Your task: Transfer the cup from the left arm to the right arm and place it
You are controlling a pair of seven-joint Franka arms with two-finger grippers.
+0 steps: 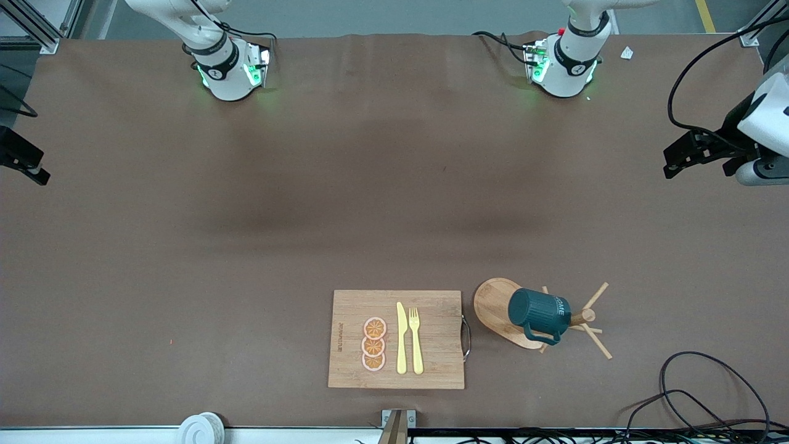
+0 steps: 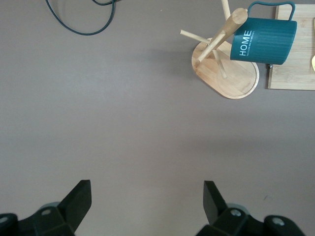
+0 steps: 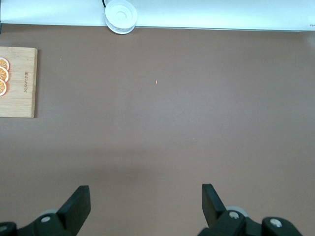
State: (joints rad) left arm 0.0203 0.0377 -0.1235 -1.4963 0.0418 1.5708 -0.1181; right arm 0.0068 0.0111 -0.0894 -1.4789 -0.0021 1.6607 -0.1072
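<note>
The dark teal ribbed cup [image 1: 535, 310] [image 2: 266, 41] with white lettering hangs tilted on a peg of a wooden mug tree [image 1: 493, 302] [image 2: 231, 81], near the table's front edge. My left gripper [image 1: 678, 157] [image 2: 146, 201] hovers open over bare table at the left arm's end, well apart from the cup, with nothing between its fingers. Open and empty too, my right gripper [image 1: 28, 163] [image 3: 146, 204] hangs over bare table at the right arm's end. Both arms wait.
A wooden cutting board [image 1: 431, 370] [image 2: 295, 73] [image 3: 19, 103] lies beside the mug tree, bearing orange slices [image 1: 374, 344], a yellow knife [image 1: 401, 338] and a fork [image 1: 416, 339]. Black cables [image 1: 696, 394] lie near the front corner. A white roll [image 1: 200, 428] [image 3: 120, 10] sits at the front edge.
</note>
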